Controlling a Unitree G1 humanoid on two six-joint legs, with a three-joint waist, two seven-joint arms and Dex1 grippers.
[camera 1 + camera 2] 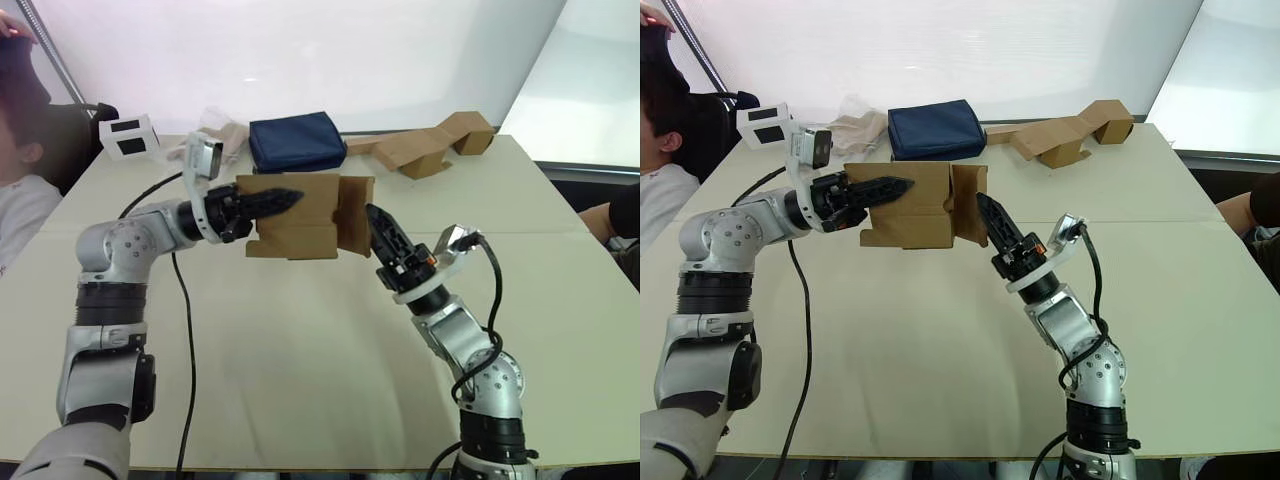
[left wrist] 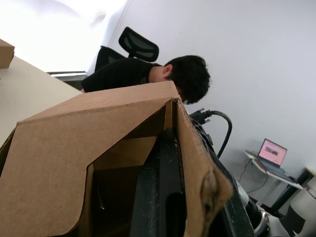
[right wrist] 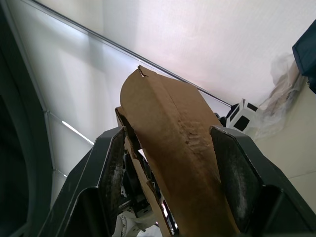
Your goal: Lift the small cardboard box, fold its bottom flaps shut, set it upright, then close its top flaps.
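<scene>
My left fingers (image 1: 262, 203) reach in from nine o'clock and grip the wall of the small plain brown cardboard box (image 1: 300, 222), one finger inside, one outside. The box hangs above the pale desk (image 1: 300, 350), in front of the navy blue pouch (image 1: 296, 141). From four o'clock, my right fingers (image 1: 380, 226) straddle a brown flap (image 3: 173, 148), parted, not clenched.

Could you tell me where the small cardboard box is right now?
The small cardboard box is above the table's middle, between both grippers, in front of the navy pouch.
</scene>
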